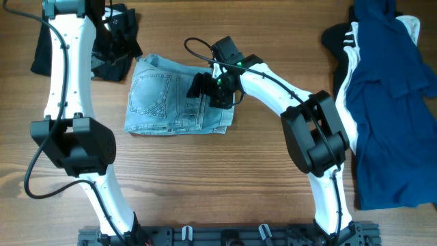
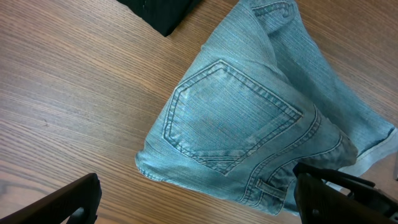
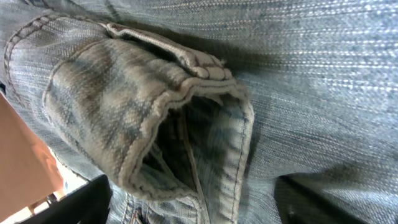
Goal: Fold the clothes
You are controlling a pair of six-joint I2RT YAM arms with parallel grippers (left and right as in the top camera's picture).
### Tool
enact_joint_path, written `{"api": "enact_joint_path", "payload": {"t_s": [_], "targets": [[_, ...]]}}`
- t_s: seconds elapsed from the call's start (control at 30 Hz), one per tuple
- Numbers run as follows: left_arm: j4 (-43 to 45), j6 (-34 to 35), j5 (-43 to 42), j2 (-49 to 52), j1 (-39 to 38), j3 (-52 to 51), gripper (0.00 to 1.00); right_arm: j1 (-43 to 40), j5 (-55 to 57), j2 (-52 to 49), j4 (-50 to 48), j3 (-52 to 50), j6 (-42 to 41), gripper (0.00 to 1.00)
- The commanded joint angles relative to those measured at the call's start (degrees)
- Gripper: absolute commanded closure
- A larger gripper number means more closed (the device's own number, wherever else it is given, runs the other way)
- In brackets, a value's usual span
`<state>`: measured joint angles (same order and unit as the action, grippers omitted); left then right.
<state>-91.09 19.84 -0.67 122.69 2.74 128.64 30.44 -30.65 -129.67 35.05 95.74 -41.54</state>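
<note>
Worktop [image 1: 205,178]: you have three lots of clothes on it, well apart: one at the right, one in the middle, one at the top left.
Navy pile [image 1: 389,123]: the biggest lot, sprawled along the right edge. White [image 1: 345,75] and black [image 1: 333,35] pieces poke out from under its left side. None of it looks folded, so count this as the bulk of what is left.
Jeans [image 1: 174,102]: in the middle, just left of centre, lying flat with a back pocket up. They are already folded into a compact block, so this piece looks nearly done. At the right end a hem fold stands up loosely, so the edge may want pressing flat.
Black garment [image 1: 116,41]: top left, beside the jeans' upper corner, lying flat in a neat block. Treat it as already folded.
Right pincer [image 1: 218,85]: low over the jeans' right half. Your wrist view shows its fingers wide apart with the raised hem between them; it does not look clamped on anything.
Left pincer [image 2: 198,177]: fully spread and empty, hanging above the jeans' pocket corner.
Tally: one piece folded, one about folded, and the rest not begun.
</note>
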Motion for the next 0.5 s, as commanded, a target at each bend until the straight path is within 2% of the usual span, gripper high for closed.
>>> {"api": "enact_joint_path", "payload": {"t_s": [0.0, 0.37, 0.4, 0.47], "targets": [[0.0, -0.1, 0.8, -0.3, 0.2, 0.6, 0.0, 0.4, -1.2, -2.0, -0.3, 0.2, -0.4, 0.25], [0.0, -0.1, 0.8, -0.2, 0.2, 0.6, 0.0, 3.4, -1.0, -2.0, -2.8, 0.2, 0.9, 0.25], [0.0, -0.1, 0.8, -0.2, 0.2, 0.6, 0.0, 3.5, -0.8, -2.0, -2.8, 0.2, 0.9, 0.28], [0.0, -0.1, 0.8, -0.2, 0.2, 0.6, 0.0, 3.5, -0.8, -2.0, -2.8, 0.2, 0.9, 0.51]]}}
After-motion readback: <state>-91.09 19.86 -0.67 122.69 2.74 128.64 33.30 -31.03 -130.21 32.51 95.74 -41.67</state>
